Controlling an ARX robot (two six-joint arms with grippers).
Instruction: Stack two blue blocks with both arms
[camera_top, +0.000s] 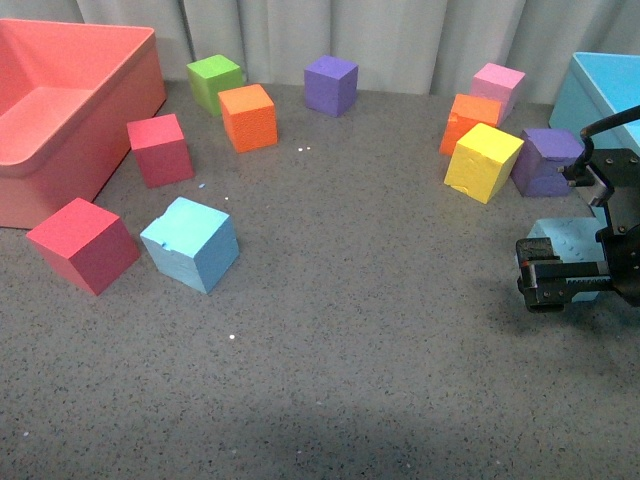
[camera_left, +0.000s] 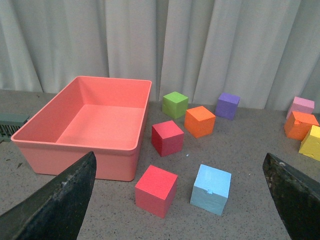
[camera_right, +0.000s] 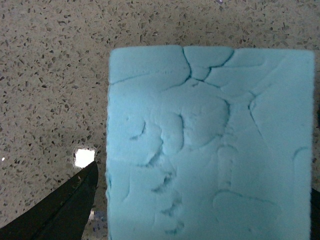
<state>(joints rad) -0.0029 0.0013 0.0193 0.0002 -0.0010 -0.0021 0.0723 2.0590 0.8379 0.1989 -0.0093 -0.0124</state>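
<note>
Foam this dented squashes unevenly: my right jaws straddle one blue block (camera_right: 210, 145) on the table (camera_top: 380, 350), far right, grip unclear, so it may twist. Left jaws gape, facing the other block (camera_left: 211, 189).

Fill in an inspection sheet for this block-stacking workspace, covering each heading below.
Surface: grey speckled tabletop, a few white specks.
Job's things: left blue block sits tilted beside a red cube; right blue block lies under the right arm, its face dented and cracked. Not yet stacked.
Clutter: yellow cube and other coloured cubes towards the back; coral bin on the left, blue bin on the right.
Grippers: left gripper open, holding nothing; right gripper straddles the right blue block, with a gap showing at one finger.
Cables: black cable loops above the right arm.
Surroundings: pale curtain behind.
</note>
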